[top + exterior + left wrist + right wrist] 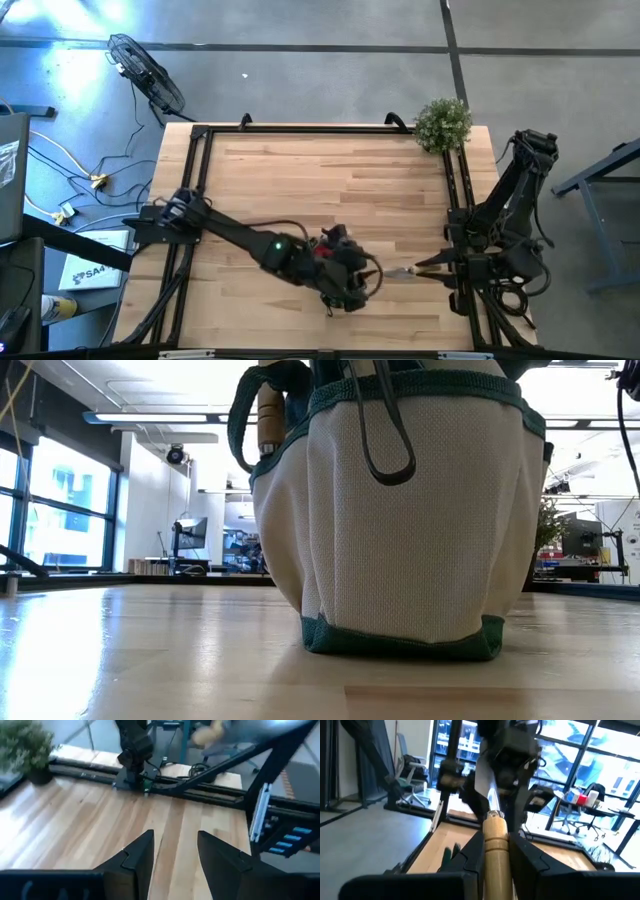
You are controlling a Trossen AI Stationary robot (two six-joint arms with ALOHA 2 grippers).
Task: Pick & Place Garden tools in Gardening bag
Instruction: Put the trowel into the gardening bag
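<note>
Both our grippers were busy: the right gripper (492, 855) had its jaws clamped on a trowel (495, 845), the left gripper (175, 855) hovered, jaws apart, over the bag (400, 530) on the bench (300, 170).

- We see the gardening bag (400, 530) standing upright on the wooden table, near its front edge: cream woven fabric, dark green trim at the rim and base, and a dark green loop handle hanging down its side.
- A pale wooden handle (269, 410) sticks up from its side pocket.
- We see a trowel (493, 840) with a pale wooden handle and metal neck, clamped between dark fingers.
</note>
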